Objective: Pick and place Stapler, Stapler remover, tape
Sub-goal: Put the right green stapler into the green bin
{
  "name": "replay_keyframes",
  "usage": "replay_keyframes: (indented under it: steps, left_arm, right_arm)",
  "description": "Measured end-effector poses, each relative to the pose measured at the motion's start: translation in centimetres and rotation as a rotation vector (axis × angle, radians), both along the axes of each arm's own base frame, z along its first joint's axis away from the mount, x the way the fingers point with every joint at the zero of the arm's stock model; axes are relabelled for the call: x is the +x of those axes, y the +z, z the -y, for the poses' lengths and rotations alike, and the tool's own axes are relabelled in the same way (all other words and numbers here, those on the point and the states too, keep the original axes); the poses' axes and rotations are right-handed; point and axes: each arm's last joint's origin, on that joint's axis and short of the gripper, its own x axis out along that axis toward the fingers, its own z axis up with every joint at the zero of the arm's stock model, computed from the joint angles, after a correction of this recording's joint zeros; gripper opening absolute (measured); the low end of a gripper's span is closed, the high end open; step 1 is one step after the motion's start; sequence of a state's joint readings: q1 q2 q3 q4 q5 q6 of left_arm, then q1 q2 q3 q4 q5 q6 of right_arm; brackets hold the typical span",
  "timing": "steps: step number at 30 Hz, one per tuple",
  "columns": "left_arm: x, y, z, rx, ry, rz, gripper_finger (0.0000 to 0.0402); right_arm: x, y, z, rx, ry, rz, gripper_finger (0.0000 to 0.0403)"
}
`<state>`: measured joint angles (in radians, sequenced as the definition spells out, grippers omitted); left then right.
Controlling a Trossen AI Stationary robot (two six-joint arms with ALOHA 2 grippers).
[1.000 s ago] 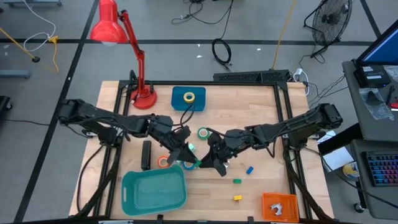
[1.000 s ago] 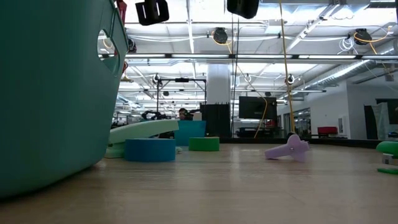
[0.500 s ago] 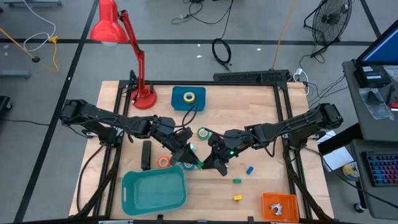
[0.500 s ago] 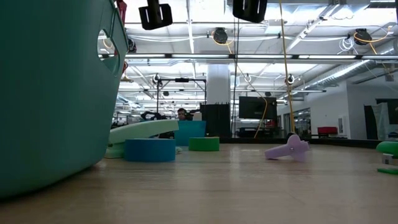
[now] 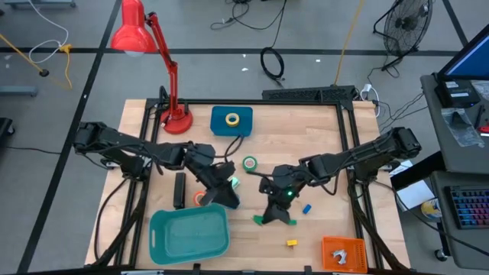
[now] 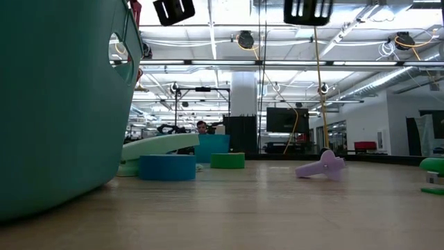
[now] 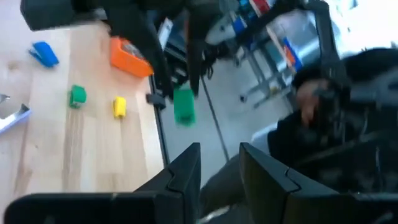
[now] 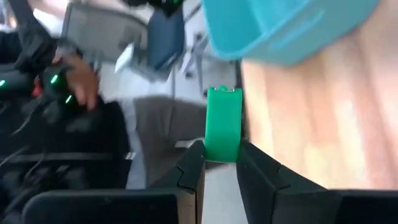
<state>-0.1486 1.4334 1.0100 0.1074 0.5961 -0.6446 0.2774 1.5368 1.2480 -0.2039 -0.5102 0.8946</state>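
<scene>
Two grippers mid-bench: right gripper [image 8: 219, 163] pinching a green block [image 8: 222, 124]; left gripper [image 7: 219, 163] fingers spread, empty, beside the teal basket [image 5: 189, 235].

Teal bin [image 5: 189, 233]. Red lamp [image 5: 145, 46]. Black stapler [image 5: 179, 189]. Yellow tape [image 5: 232, 119] in blue bin [image 5: 221, 128]; green tape [image 5: 250, 163]; orange tape [image 5: 200, 198]; blue tape [image 6: 167, 167]. Bright green piece [image 8: 223, 124] between dark right gripper [image 8: 219, 163] fingers. Orange tray [image 5: 343, 253]. Small yellow [image 5: 292, 243] and blue [image 5: 306, 208] cubes. Lilac piece [image 6: 320, 167]. Pale wood table [image 5: 321, 145].
</scene>
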Motion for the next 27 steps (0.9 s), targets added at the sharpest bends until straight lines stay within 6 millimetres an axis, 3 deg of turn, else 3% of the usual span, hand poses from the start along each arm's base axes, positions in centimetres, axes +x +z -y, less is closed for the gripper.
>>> replay_keyframes:
  steps: [5,9,15,18,20,27]
  left_arm:
    - [-0.4,-1.1,-0.7,0.050,-0.066,-0.076,0.0112]
    - [0.9,-1.2,-1.1,0.098,-0.086,-0.120,0.0113]
    - [6.4,0.4,1.2,0.271,-0.239,-0.190,0.0113]
    - [8.0,1.4,1.6,0.326,-0.299,-0.217,0.0113]
    - [8.4,2.5,1.6,0.345,-0.317,-0.185,0.0113]
    - [8.4,2.6,0.4,0.349,-0.304,-0.217,0.0113]
  right_arm:
    - [-0.3,0.0,-0.3,0.045,0.052,-0.034,0.0060]
    - [-0.2,0.0,-0.3,0.053,0.030,-0.042,0.0060]
    - [-0.1,0.1,-0.5,0.052,0.001,-0.036,0.0060]
    - [-0.2,0.1,-0.7,0.049,-0.005,-0.045,0.0060]
    - [-0.3,0.2,-0.7,0.047,-0.006,-0.041,0.0060]
    - [-0.1,0.1,-0.6,0.009,-0.064,-0.030,0.0060]
